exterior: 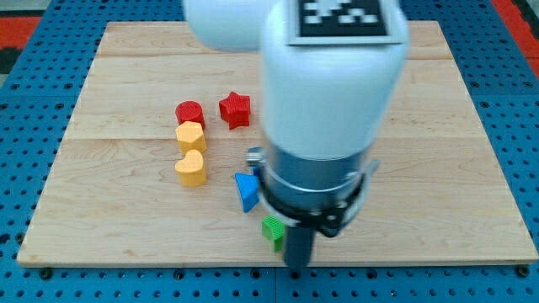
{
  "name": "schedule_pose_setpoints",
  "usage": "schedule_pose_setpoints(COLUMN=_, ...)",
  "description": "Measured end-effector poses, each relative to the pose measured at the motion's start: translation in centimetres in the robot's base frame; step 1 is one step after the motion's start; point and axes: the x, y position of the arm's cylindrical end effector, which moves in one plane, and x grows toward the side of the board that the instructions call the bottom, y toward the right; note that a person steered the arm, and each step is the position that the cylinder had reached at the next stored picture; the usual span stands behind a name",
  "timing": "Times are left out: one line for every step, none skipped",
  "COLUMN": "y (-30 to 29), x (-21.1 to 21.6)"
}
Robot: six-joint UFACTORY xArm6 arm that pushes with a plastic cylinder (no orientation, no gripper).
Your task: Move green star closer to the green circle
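Note:
A green block (272,229) shows near the view's bottom centre, partly covered by the arm, so I cannot make out its shape. Only this one green block is visible; any other is hidden behind the arm's big white and dark body (324,126). My tip (298,266) is at the end of the dark rod, just right of and slightly below the green block, close to it or touching it.
A blue triangle (246,191) lies just above-left of the green block. A red circle (190,112), a red star (235,109) and two yellow blocks (191,135) (191,167) sit at the left centre. The wooden board's bottom edge (168,261) is close below my tip.

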Motion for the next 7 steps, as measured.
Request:
schedule_pose_setpoints(y=-3.9, x=-0.2)
schedule_pose_setpoints(y=-7.0, x=-1.1)
schedule_pose_setpoints(y=-6.4, x=-1.3)
schedule_pose_setpoints(y=-0.4, x=-2.4)
schedule_pose_setpoints(y=3.5, x=-5.6)
schedule_pose_setpoints(y=6.2, x=-7.6)
schedule_pose_setpoints(y=7.8, x=-6.6)
